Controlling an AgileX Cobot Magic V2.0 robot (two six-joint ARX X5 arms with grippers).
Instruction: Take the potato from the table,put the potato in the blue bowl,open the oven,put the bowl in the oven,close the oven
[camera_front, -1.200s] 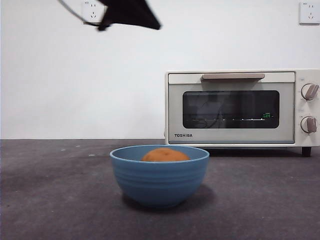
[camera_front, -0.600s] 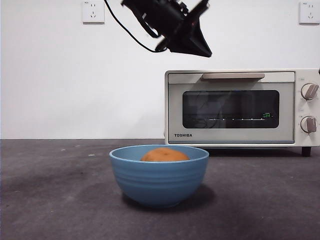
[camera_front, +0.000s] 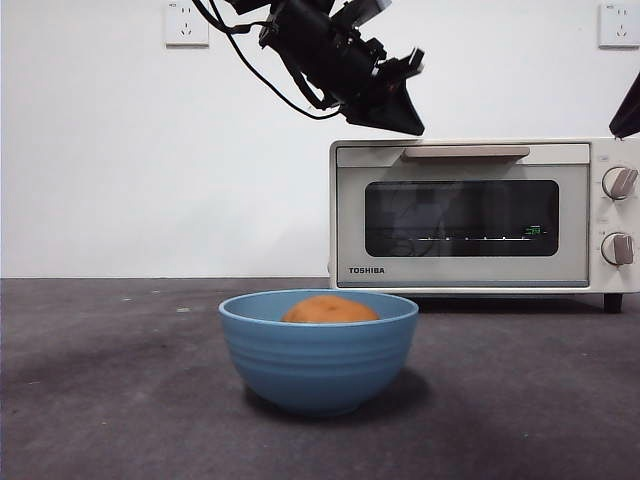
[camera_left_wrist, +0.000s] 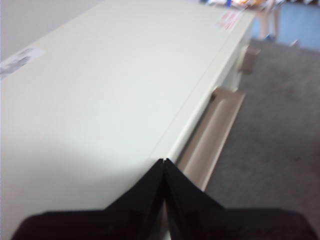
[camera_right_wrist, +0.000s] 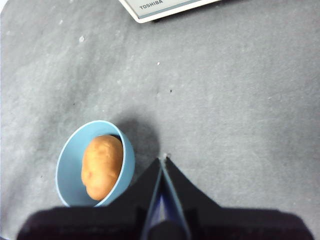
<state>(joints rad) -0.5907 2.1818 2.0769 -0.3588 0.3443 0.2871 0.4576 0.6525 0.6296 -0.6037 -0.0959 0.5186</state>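
The potato lies inside the blue bowl, which stands on the table in front of the oven. The oven door is closed, its tan handle along the top. My left gripper hangs shut and empty just above the oven's top left corner; in the left wrist view its tip is over the oven top, close to the handle. High above the table, my right gripper is shut and empty, beside the bowl and potato.
A black tip of the right arm shows at the right edge above the oven's two knobs. A white wall with sockets stands behind the table.
The left arm has swung in from the upper left, rightward and down, to just above the oven's top left corner. A black arm tip has appeared at the right edge.
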